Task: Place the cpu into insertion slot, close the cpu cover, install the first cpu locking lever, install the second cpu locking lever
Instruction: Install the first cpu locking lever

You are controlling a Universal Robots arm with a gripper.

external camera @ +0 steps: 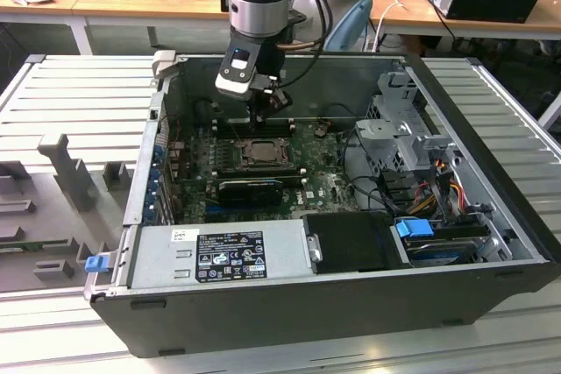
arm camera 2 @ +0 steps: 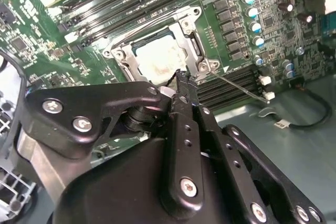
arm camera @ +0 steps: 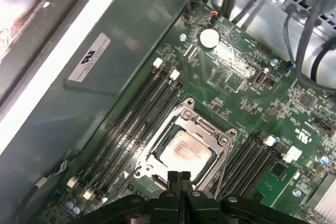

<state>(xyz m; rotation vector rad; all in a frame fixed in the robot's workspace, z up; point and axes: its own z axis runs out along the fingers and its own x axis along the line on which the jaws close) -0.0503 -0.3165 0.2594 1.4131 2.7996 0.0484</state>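
The cpu (arm camera: 184, 150) sits in the insertion slot (arm camera: 156, 153), the cpu cover (arm camera: 206, 127) lying flat around it; the hand (arm camera: 179, 178), fingers pressed together on nothing, hangs at the cover's edge; push the thin locking lever (arm camera 2: 242, 88) slowly, tip square on it, so it cannot slip off.

Pale square cpu (arm camera: 185, 153) flat in the insertion slot (arm camera: 159, 149), silver-grey cpu cover (arm camera: 210, 128) down around it.

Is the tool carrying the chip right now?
No, the chip lies flat within the metal frame, and the tool is shut on nothing.
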